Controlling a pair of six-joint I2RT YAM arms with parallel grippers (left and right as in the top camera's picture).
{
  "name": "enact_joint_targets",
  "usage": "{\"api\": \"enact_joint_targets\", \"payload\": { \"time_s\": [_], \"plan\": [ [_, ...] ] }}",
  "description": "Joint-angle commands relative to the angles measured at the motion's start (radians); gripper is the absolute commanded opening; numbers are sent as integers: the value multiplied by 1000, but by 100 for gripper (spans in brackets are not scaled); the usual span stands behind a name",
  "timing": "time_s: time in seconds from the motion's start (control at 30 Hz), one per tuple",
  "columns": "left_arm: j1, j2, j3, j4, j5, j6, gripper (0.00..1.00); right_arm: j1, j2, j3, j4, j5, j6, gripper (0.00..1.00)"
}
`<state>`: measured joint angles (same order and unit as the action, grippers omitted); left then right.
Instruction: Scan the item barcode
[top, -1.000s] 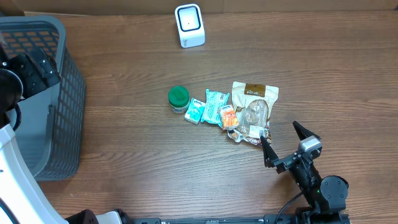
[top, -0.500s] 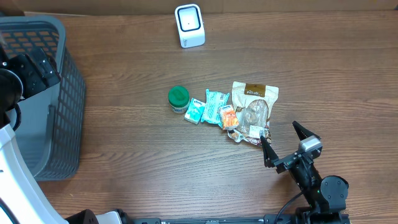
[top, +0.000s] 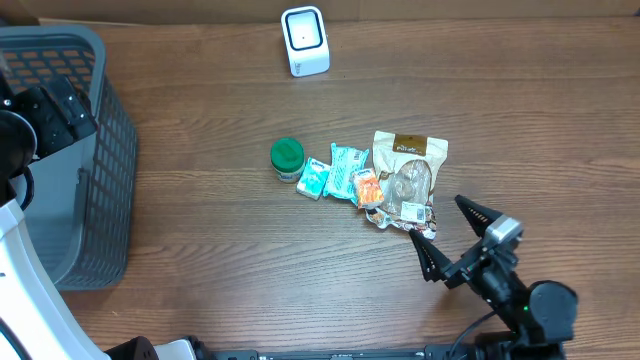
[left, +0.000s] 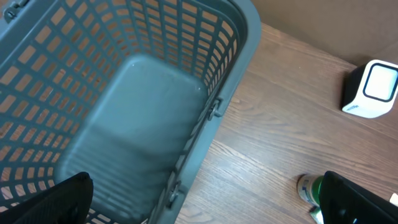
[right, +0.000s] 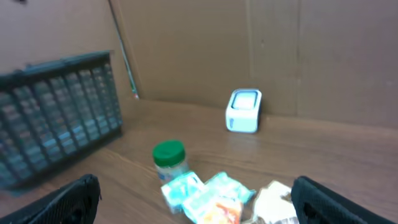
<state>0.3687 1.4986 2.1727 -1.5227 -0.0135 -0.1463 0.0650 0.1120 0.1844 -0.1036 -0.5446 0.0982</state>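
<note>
Right pincer (top: 436, 216), jaws spread wide and empty, is the nearer one: brown pouch (top: 408, 175) lies just ahead, long axis pointing away

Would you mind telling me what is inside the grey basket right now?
The floor of the basket looks bare in the left wrist view; no items lie on it. One near corner is covered by a finger of the left gripper.
</note>
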Motion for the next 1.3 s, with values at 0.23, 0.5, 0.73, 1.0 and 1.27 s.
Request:
{"api": "enact_joint_targets", "payload": {
  "time_s": [0.23,0.5,0.73,1.0,1.27],
  "plan": [
    [4,5,7,4,-13,16,100,-77,639,617,-446,-86,1,100],
    [4,5,7,4,-13,16,100,-133,1121,970,-819,-68,-1,100],
    [4,5,7,4,-13,16,100,-153,1382,976,-834,35,-2,100],
    [4,5,7,4,-13,16,99,-156,1544,973,-855,37,-95,100],
    [4,5,7,4,-13,16,100,-128,1561,929,-884,-26,-107,82]
  ]
}}
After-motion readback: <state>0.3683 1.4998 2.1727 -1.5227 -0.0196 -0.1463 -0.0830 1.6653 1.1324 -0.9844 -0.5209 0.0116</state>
